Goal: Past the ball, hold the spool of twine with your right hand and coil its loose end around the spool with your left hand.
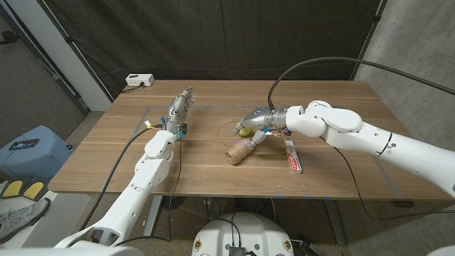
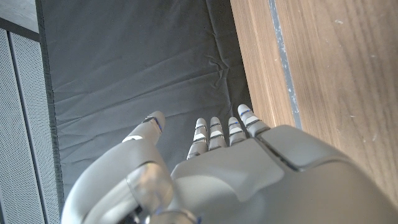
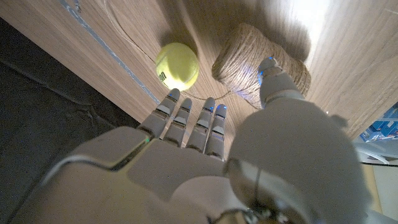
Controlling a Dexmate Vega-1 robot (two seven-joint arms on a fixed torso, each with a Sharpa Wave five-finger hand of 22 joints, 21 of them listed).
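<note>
We see the spool of twine (image 1: 240, 150) lying on the surface (image 1: 106, 167) just beside the ball (image 1: 244, 131). Our right hand (image 1: 257, 122), fingers (image 3: 186, 121) spread, hovers over both to steady it; our left hand (image 1: 179, 108) waits well apart, fingers straight and together.

The left hand (image 1: 180, 109) is held near the tabletop's far edge, fingers straight and together. The right hand (image 1: 257, 122) reaches mid-table, fingers extended, holding nothing.

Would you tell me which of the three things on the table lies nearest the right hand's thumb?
The spool of twine: the right hand has its thumb over it, while the yellow ball and toothpaste box lie clear.
</note>
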